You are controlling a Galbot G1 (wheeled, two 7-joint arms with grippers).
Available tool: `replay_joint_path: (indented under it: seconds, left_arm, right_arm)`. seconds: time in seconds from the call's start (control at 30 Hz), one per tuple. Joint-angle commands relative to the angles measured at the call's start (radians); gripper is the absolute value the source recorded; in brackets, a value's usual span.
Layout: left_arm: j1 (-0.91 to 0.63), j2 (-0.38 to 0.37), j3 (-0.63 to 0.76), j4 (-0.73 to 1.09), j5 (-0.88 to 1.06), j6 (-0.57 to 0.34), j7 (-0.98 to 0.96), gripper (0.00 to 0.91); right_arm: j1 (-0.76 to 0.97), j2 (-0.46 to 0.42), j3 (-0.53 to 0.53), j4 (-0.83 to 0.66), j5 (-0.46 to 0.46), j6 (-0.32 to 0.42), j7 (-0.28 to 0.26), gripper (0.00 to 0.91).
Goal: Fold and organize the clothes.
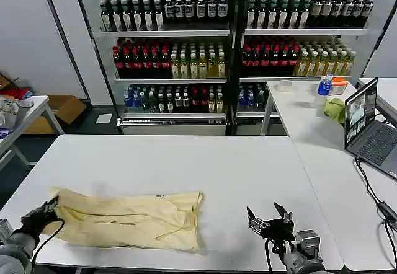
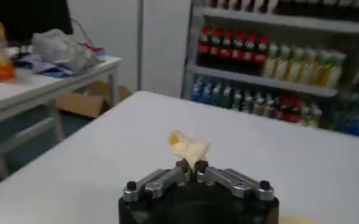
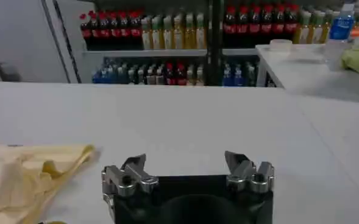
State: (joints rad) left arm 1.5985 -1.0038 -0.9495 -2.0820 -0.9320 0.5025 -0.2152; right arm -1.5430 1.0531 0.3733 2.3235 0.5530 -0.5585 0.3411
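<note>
The clothes are one pale cream-yellow T-shirt, lying folded into a long strip near the front edge of the white table. My left gripper is at the strip's left end, shut on a bunched corner of the fabric. That pinched tuft of the T-shirt sticks up between the closed fingers of the left gripper. My right gripper hovers open over bare table to the right of the shirt, nothing between its fingers. In the right wrist view the right gripper is apart from the T-shirt's edge.
A second white table adjoins on the right, carrying a laptop, a green cloth and a bottle. Shelves of drink bottles stand behind. A side table sits at far left.
</note>
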Motion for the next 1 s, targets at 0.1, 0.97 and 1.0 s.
replay_joint_path:
  seconds: [0.1,0.97,1.0]
  left_arm:
    - [-0.031,-0.07,0.118,-0.268,-0.316,0.062,-0.007,0.01]
    - [-0.178,-0.265,0.564,-0.157,-0.207,0.046,-0.097,0.02]
    - [-0.186,-0.267,0.578,-0.145,-0.2,0.045,-0.097,0.02]
  right_arm:
    - [0.008,0.001,-0.004,-0.004,0.001,0.0,-0.001,0.907]
    - [0.079,-0.008,-0.03,-0.058,0.036,-0.001,-0.001,0.907]
    - [0.082,-0.008,-0.03,-0.06,0.038,-0.001,-0.001,0.907]
